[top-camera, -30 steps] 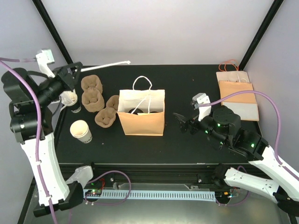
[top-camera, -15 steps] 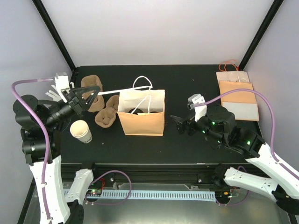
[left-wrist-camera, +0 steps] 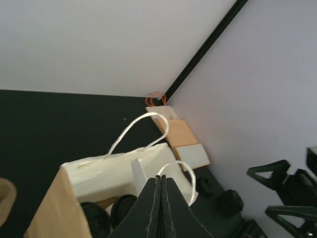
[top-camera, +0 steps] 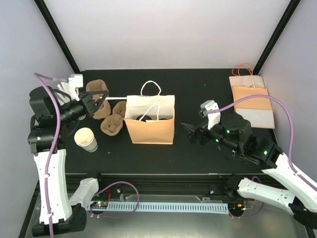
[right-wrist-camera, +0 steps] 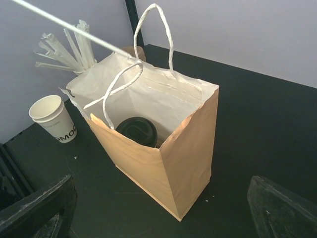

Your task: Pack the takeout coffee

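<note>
Bag [right-wrist-camera: 188, 163] is matt brown kraft paper with twisted white paper handles [right-wrist-camera: 158, 29]; takeout coffee [right-wrist-camera: 137, 130] has a smooth, semi-glossy black plastic lid; table [right-wrist-camera: 257, 129] is matt black.

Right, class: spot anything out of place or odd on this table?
One thing: a long white stirrer, pinched in the left gripper, pokes sideways to the rim of the brown paper bag. Nothing is spilled.

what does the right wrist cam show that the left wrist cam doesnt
Only right wrist: the cup stack and the spare stirrers. Only left wrist: the flat bags in the far corner, and the left end effector shut on a stirrer. Both: the open bag with the coffee inside, and that stirrer.
</note>
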Robot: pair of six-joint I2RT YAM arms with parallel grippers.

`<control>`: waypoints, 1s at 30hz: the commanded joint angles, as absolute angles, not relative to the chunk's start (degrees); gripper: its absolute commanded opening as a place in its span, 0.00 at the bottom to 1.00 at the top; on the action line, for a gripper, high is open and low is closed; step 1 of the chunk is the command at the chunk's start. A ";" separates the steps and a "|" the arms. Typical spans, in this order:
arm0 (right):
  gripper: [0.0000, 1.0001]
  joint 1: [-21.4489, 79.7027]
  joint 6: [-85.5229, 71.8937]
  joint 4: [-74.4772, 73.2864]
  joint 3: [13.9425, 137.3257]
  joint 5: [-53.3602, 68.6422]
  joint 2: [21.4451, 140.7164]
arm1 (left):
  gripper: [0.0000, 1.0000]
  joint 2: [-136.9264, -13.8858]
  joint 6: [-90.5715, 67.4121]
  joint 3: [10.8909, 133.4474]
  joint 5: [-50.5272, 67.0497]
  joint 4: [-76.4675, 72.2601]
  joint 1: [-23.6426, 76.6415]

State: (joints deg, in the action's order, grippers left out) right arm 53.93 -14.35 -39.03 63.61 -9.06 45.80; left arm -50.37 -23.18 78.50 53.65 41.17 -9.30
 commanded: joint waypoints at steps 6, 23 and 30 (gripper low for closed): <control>0.97 54.05 -15.14 -40.07 65.74 -10.64 46.57 | 0.03 -50.63 -14.23 79.57 49.47 49.27 -9.22; 1.00 54.05 -13.15 -38.68 65.51 -11.76 47.49 | 0.99 -62.12 -14.02 91.77 8.22 58.57 -8.86; 1.00 54.05 -12.39 -38.63 65.30 -10.52 47.63 | 0.99 -64.24 -23.42 87.49 -12.88 57.02 -15.75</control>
